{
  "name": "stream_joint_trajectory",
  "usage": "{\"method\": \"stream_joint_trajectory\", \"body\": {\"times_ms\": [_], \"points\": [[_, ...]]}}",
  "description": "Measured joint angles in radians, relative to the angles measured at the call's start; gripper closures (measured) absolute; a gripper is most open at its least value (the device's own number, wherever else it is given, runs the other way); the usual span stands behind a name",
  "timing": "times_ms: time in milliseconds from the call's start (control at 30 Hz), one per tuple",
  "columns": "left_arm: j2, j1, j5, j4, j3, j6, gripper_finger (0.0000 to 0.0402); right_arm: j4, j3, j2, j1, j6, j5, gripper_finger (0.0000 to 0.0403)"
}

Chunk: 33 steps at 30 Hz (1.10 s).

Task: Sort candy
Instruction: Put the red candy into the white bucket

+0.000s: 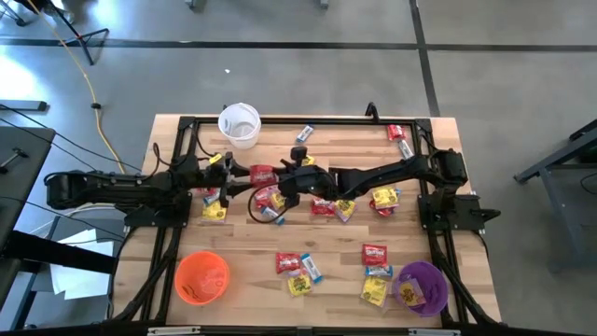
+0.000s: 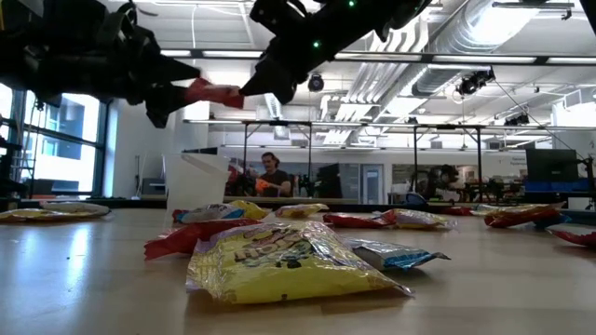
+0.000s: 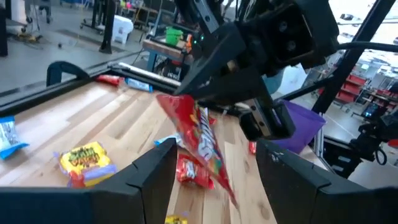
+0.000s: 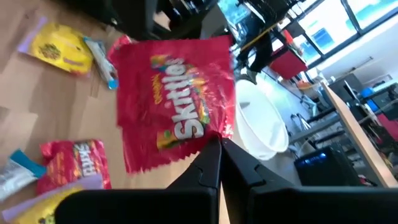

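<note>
The right gripper [image 4: 219, 163] is pinched on one edge of a red Skittles packet [image 4: 177, 109], flat and crinkled with white lettering, raised above the table [image 1: 242, 247]. The left gripper [image 3: 214, 177] sits just beside it, fingers apart around the packet's other end. More candy [image 1: 300, 271] lies scattered below both.

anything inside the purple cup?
The purple cup holds at least one yellow packet, against its wall nearest the table's middle. The rest of its floor looks bare; nothing hides it from above.

table [image 1: 242, 238]: light wood | on it: candy [image 1: 374, 253], three cups [image 1: 239, 124]
</note>
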Motion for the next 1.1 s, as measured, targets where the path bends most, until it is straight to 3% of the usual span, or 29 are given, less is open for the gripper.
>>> {"method": "stream_joint_trajectory", "body": {"times_ms": [300,667,900,1100], "points": [[0.065,0.0,-0.006,0.018,0.036,0.0,0.0233,0.016,0.0,0.0,0.0,0.003,-0.031,0.0403],[0.142,0.0,-0.008,0.041,0.06,0.027,0.0391,0.02,0.0,0.0,0.0,0.016,-0.001,0.0402],[0.141,0.0,-0.059,0.039,0.06,0.082,0.0397,0.025,0.0,0.0,0.001,0.018,0.026,0.0397],[0.141,0.029,-0.084,-0.031,0.085,0.129,0.04,0.017,0.0,-0.015,0.001,0.066,0.092,0.0329]]}}
